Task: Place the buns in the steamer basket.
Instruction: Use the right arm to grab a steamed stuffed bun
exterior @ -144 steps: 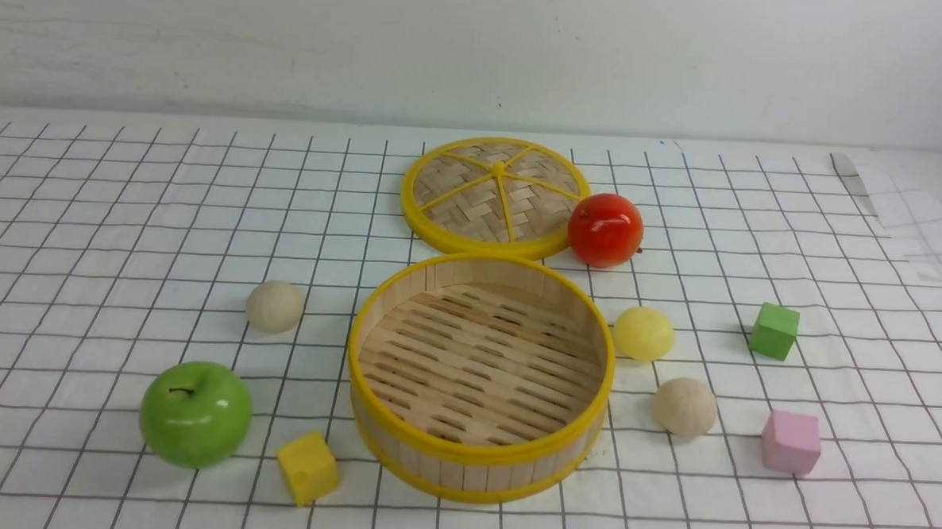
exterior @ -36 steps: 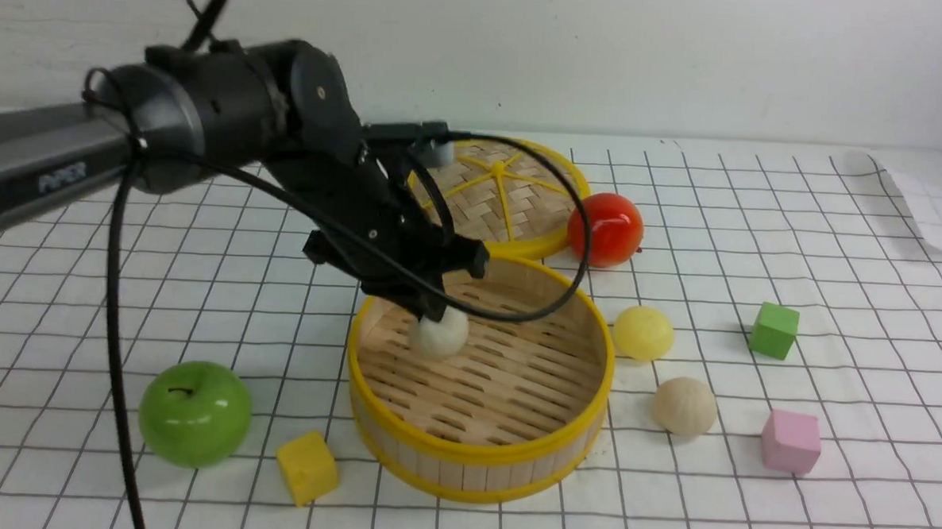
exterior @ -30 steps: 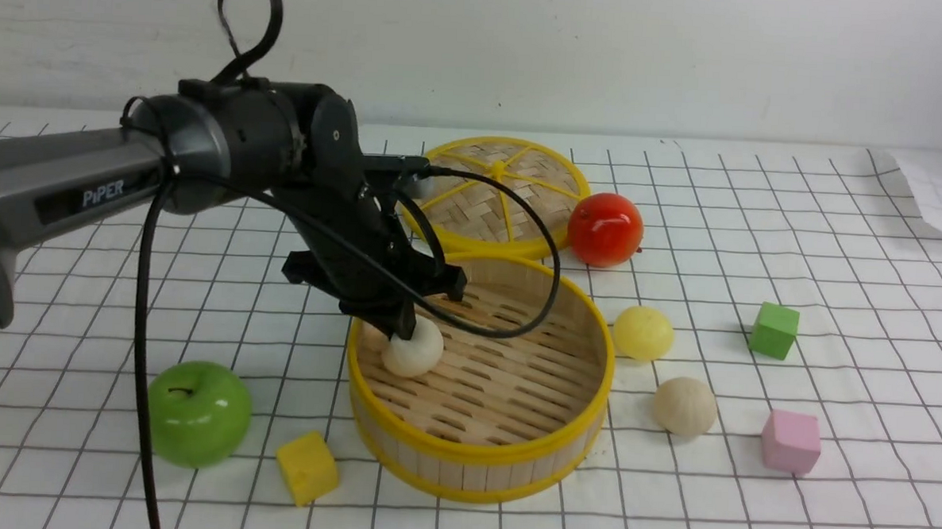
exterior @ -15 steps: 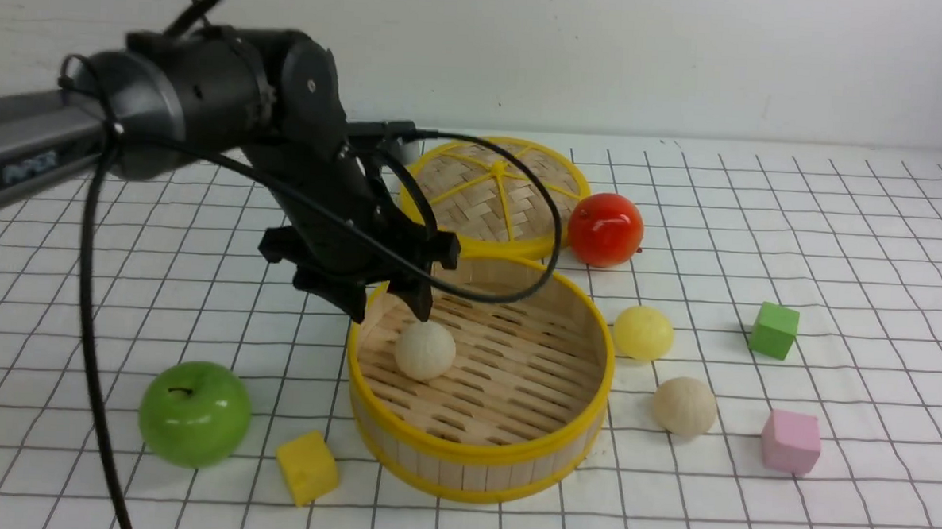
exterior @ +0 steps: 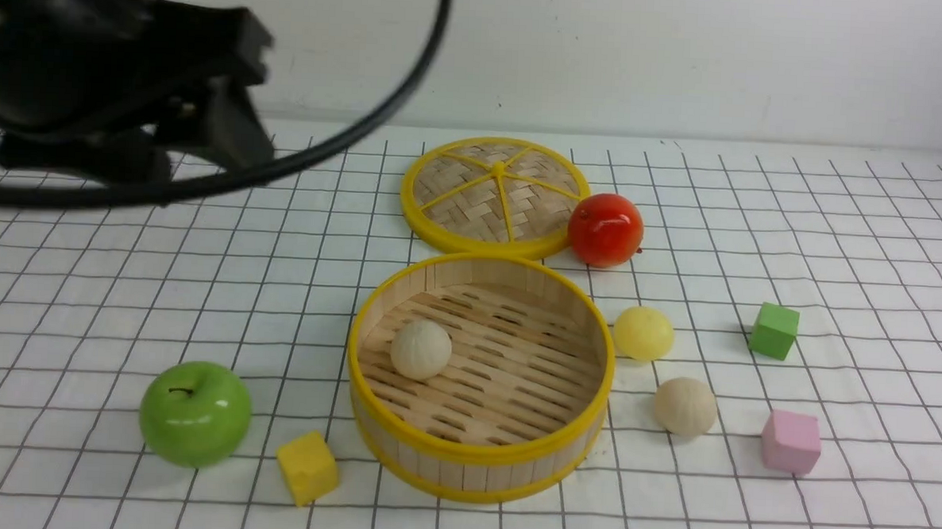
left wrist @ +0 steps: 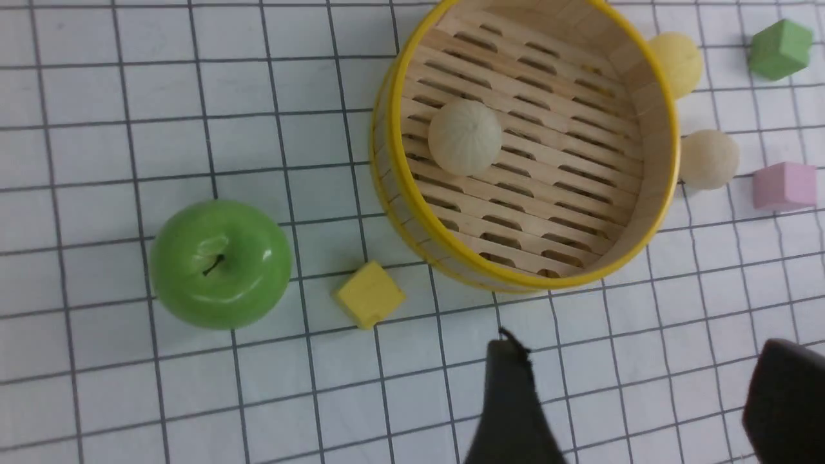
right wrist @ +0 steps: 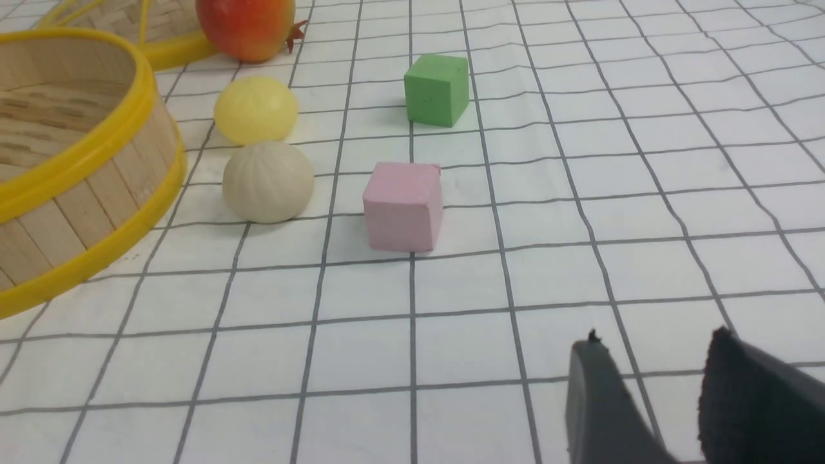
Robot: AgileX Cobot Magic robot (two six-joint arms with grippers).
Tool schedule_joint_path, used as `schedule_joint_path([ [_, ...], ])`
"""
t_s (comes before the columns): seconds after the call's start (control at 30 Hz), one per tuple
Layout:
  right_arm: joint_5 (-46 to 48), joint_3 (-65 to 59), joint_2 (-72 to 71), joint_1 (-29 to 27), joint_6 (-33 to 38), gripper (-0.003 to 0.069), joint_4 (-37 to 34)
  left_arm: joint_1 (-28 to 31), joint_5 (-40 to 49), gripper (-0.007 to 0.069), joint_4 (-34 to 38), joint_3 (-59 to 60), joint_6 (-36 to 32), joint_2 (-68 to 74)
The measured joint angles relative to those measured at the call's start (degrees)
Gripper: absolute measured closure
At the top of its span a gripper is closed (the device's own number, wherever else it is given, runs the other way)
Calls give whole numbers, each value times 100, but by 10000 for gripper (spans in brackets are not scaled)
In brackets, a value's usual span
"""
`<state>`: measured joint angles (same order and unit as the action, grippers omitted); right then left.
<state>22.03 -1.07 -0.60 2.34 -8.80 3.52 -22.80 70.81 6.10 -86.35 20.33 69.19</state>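
Buns are lying beyond two empty grippers, the right gripper (right wrist: 657,348) hanging with jaws slightly parted, the left gripper (left wrist: 644,361) spread wide. Nearest, one beige bun (exterior: 685,406) is sitting on the surface (exterior: 79,319) just right of the steamer basket (exterior: 474,463); another beige bun (exterior: 420,348) is resting inside it, left of centre; the yellow bun (exterior: 643,333) is sitting farther back, beside the rim.

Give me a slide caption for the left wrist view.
One bun lies in the basket; yellow bun and beige bun wait outside; left tool open, empty.
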Motion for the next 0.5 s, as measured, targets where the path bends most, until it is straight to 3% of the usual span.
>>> schedule_joint_path([
  [0.1, 0, 0, 0, 0, 0, 419, 0, 0, 0, 301, 0, 541, 88, -746],
  [0.27, 0, 0, 0, 0, 0, 419, 0, 0, 0, 564, -67, 2660, 197, -2998],
  [0.37, 0, 0, 0, 0, 0, 419, 0, 0, -16, 629, -115, 3356, 211, -3731],
  [0.5, 0, 0, 0, 0, 0, 419, 0, 0, -369, 638, -124, 4607, 547, -5265],
])
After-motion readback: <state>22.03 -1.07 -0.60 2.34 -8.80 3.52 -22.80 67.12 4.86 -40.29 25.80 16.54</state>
